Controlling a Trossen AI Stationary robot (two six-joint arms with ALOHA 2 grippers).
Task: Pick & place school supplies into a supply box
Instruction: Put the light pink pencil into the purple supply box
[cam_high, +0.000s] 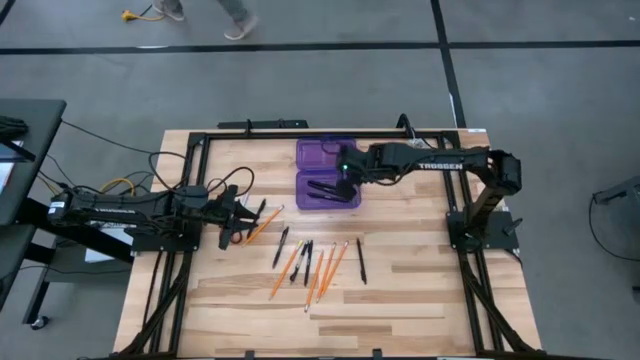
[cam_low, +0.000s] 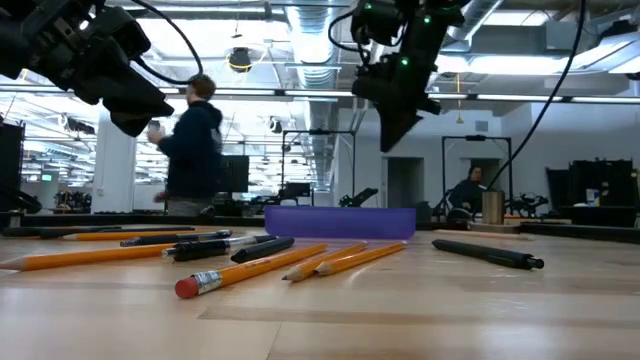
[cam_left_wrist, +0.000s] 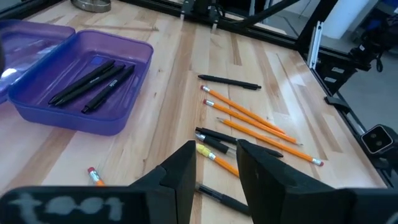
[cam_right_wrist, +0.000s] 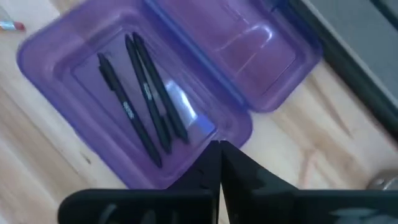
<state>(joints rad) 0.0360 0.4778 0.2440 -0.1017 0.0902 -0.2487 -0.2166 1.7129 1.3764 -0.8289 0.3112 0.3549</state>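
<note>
- Overhead, the right gripper (cam_high: 345, 182) hangs above the purple supply box (cam_high: 328, 173), its fingers pressed together with nothing between them.
- Directly below it, three black pens (cam_right_wrist: 140, 96) lie side by side in the box's nearer half; the other half holds nothing visible.
- Meanwhile the left gripper (cam_high: 240, 222) sits at the table's left side, fingers (cam_left_wrist: 180, 174) parted, empty.
- Just beyond it, orange pencils (cam_left_wrist: 249, 118) and more black pens (cam_left_wrist: 214, 138) lie scattered on the wooden table (cam_high: 420, 280), apart from the box.
- One pencil (cam_left_wrist: 94, 176) is cut off behind the left wrist, only its eraser end showing.
- From table height, the box is a low purple strip, its contents hidden.
</note>
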